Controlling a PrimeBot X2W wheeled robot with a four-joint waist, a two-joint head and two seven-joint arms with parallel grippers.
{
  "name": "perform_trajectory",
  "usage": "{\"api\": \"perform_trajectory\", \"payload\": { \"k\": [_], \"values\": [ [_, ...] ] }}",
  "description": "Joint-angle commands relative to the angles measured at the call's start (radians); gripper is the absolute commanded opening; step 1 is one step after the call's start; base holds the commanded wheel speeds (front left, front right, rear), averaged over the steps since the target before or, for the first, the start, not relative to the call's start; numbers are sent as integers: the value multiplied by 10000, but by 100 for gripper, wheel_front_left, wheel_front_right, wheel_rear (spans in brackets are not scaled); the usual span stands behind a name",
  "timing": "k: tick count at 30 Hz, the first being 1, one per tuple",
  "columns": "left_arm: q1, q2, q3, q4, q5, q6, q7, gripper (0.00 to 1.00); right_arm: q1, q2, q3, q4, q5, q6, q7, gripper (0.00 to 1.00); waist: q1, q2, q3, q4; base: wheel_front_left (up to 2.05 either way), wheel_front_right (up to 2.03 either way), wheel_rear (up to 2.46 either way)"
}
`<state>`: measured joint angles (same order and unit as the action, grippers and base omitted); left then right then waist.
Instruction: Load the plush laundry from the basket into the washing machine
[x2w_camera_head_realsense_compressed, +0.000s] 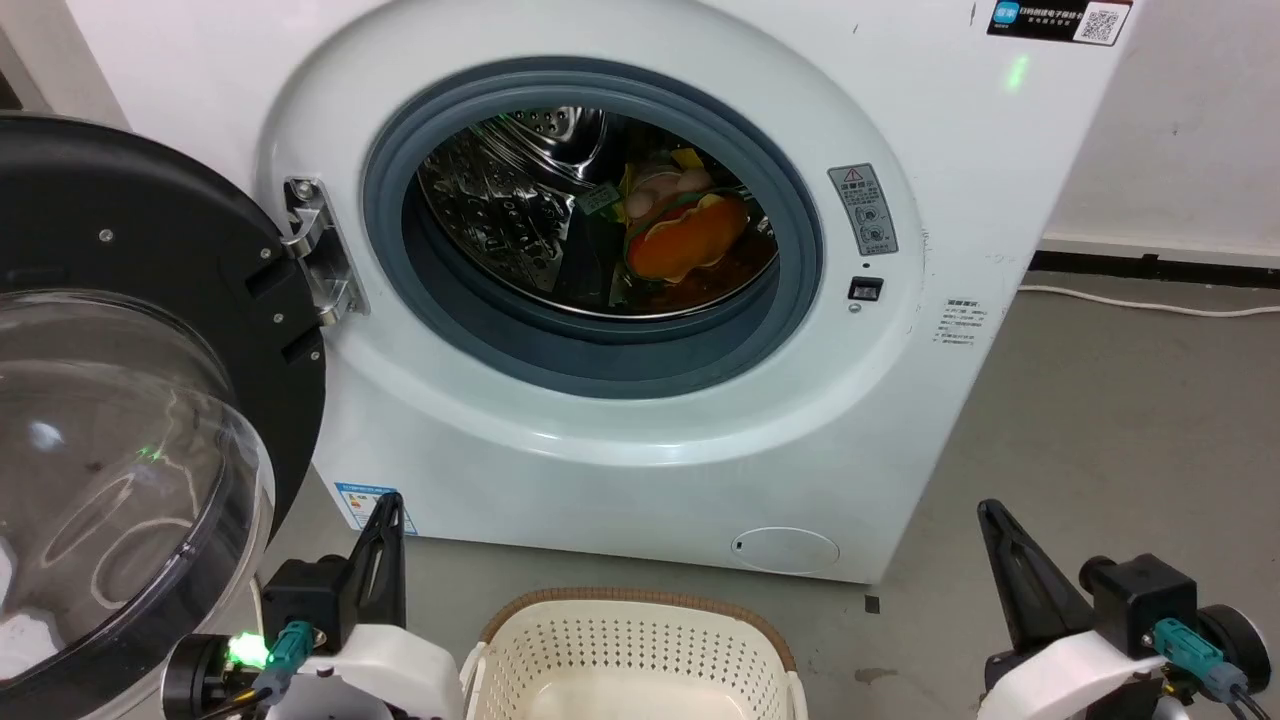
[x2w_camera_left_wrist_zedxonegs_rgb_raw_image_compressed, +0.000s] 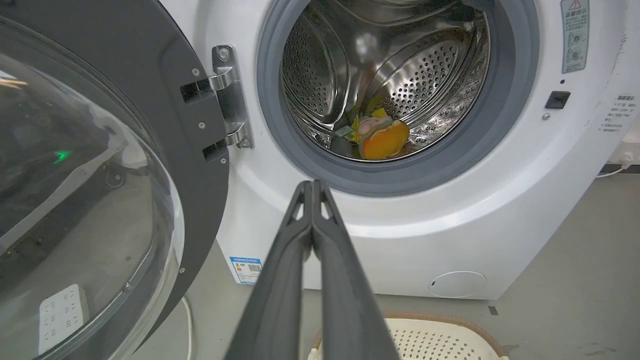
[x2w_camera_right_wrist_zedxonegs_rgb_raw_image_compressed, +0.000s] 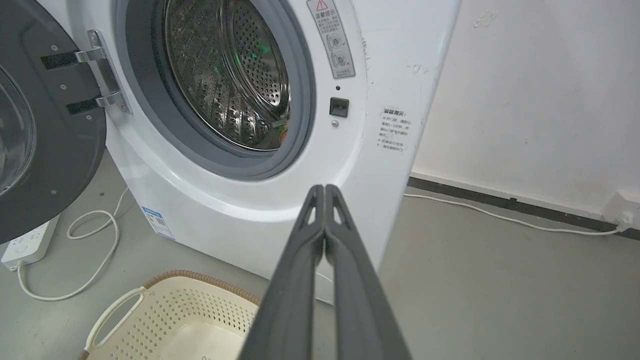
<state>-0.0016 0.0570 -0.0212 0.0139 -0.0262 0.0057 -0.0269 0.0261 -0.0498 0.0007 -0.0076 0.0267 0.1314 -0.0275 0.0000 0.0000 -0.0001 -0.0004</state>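
Right gripper (x2w_camera_right_wrist_zedxonegs_rgb_raw_image_compressed: 325, 188) before an open washing machine (x2w_camera_right_wrist_zedxonegs_rgb_raw_image_compressed: 400, 60)
Fingers (x2w_camera_right_wrist_zedxonegs_rgb_raw_image_compressed: 295, 280) pressed together; a cream basket (x2w_camera_right_wrist_zedxonegs_rgb_raw_image_compressed: 200, 305) sits on the floor, near the machine

The round mouth of the large white front-loading washing machine (x2w_camera_head_realsense_compressed: 640, 470) stands unblocked inside its grey rubber gasket (x2w_camera_head_realsense_compressed: 600, 350). An orange burger-shaped plush toy (x2w_camera_head_realsense_compressed: 690, 240) takes up just the shiny steel drum's (x2w_camera_head_realsense_compressed: 500, 210) lower right. The black-rimmed door with clear dome window (x2w_camera_head_realsense_compressed: 150, 250) hangs swung wide, crowding the left. A cream-white perforated plastic basket (x2w_camera_head_realsense_compressed: 640, 650) sits on the grey floor (x2w_camera_head_realsense_compressed: 1100, 450) just before the machine; the floor to its right is open.
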Motion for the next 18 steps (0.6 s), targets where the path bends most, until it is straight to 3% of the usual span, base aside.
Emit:
{"api": "perform_trajectory", "payload": {
  "k": [1,18],
  "values": [
    [14,-15,56,-66,130,-44,48,0,-175,-4,-7,42,-84,-7,53,0,0,0,0,1,0,0,0],
    [16,-68,212,-139,262,-57,269,0,-261,-4,-7,76,-267,-7,275,0,0,0,1,4,0,0,0]
  ]
}}
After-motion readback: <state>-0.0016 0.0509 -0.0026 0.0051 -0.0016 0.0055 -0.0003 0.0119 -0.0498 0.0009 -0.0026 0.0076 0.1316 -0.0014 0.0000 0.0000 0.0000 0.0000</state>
